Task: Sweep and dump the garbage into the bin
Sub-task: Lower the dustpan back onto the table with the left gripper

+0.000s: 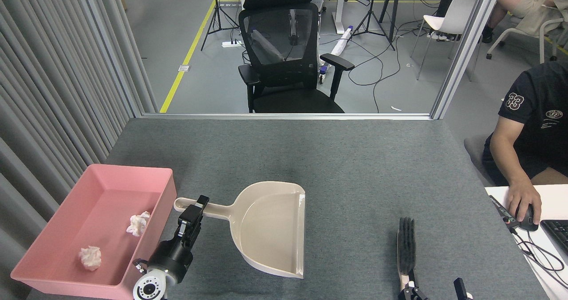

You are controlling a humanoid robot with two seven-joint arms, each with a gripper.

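Dump done, tools going back down on the bench

Both wads of garbage point(138, 223) lie inside the pink bin point(66, 211) at the bench's point(355, 167) left edge, one near the right wall, the other point(90, 258) toward the near corner, so the sweeping and tipping look finished. The left hand point(197, 207) is clamped on the handle of the empty beige dustpan point(275, 229), which sits low over the bench just right of the bin (touching the surface or held above it, hard to say). The brush point(407, 246) lies on the bench near the front right; the right hand point(437, 293) shows only fingertips at the bottom edge, spread apart, one right at the brush handle. Next call, I'd judge: settle the pan flat, release, draw the arm clear.
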